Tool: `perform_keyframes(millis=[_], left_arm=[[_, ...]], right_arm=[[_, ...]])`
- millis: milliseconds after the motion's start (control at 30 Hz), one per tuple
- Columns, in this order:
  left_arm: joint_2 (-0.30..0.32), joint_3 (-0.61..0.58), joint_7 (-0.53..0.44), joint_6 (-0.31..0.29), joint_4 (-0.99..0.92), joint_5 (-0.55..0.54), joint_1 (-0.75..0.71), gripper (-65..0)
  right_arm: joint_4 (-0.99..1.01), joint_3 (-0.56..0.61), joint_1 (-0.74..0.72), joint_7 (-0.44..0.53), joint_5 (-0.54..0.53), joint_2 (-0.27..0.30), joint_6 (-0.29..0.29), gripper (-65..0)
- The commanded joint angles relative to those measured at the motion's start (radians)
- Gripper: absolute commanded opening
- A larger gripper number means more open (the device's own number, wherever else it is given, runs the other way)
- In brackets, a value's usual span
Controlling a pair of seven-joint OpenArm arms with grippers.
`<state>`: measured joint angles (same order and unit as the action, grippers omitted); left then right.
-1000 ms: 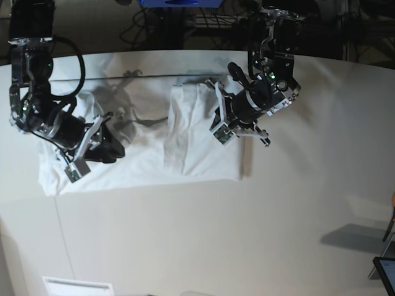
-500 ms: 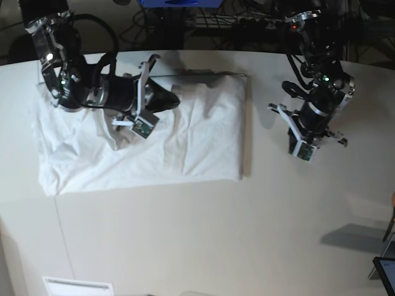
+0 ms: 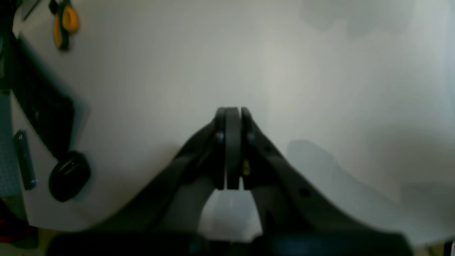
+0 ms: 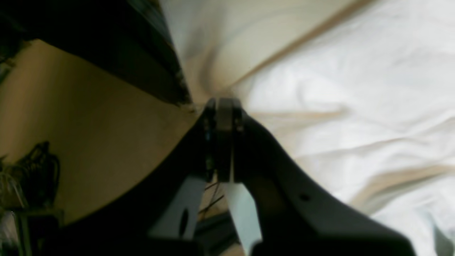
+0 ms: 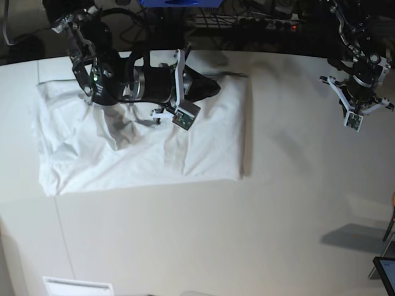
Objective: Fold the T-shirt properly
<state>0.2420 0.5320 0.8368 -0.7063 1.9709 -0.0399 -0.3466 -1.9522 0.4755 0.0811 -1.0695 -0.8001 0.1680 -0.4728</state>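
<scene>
Beneath and beside the fingertips of the right gripper [image 4: 219, 105], the T-shirt [image 5: 136, 145] is lying as a rumpled white rectangle on the table [image 5: 203, 240]. In the right wrist view the two dark fingers [image 4: 263, 142] are pressing flat against each other with nothing showing between them, and wrinkled white cloth is filling the space to one side of the tips while brown floor beyond the table's edge is lying to the other. From the base view, this arm is reaching across the far part of the shirt, its gripper [image 5: 207, 86] hanging over the cloth near the shirt's far edge; whether the tips are touching the fabric cannot be told. The shirt's nearer edge is running fairly straight, and deep creases are gathering in the part below the arm.

Well apart from the cloth, the left gripper [image 3: 233, 111] is hovering over plain pale tabletop. Its fingers [image 3: 199, 142] are likewise sitting closed together, gripping nothing. Off to one side of those fingertips, at the table's edge, a dark rounded object [image 3: 69, 175] is resting, and further away an orange-handled tool [image 3: 64, 23] is lying, blurred. In the base view this gripper [image 5: 358, 102] is sitting near the far corner of the table, with open tabletop between it and the shirt.
</scene>
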Motion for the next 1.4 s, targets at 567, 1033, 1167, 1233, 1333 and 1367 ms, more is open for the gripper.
perform_keyframes(millis=[567,1033,1167,1233,1333,1367], left_arm=[[0.013,0.013,-0.021,0.008,0.015,-0.004,-0.03,-65.0],[0.013,0.013,-0.021,0.008,0.014,-0.004,-0.027,-65.0],[0.009,0.009,-0.021,0.008,0.015,-0.004,-0.029,-65.0],[0.006,0.007,-0.021,0.008,0.017,-0.004,-0.029,-65.0],[0.004,0.006,-0.021,0.008,0.017,-0.008,-0.026,-65.0],[0.004,0.006,-0.021,0.008,0.018,-0.01,-0.026,-65.0]], right_arm=[[0.251,-0.008,-0.013,0.2,-0.02,0.074,0.019,-64.1],[0.159,-0.013,-0.017,0.193,-0.018,0.143,0.024,-64.1],[0.103,-0.011,-0.09,0.125,-0.022,0.135,0.024,-64.0],[0.129,-0.011,-0.148,0.101,-0.017,0.104,0.024,-63.8],[0.225,-0.011,-0.22,0.094,-0.014,0.074,0.024,-63.8],[0.265,-0.008,-0.243,0.097,-0.014,0.063,0.023,-63.8]])
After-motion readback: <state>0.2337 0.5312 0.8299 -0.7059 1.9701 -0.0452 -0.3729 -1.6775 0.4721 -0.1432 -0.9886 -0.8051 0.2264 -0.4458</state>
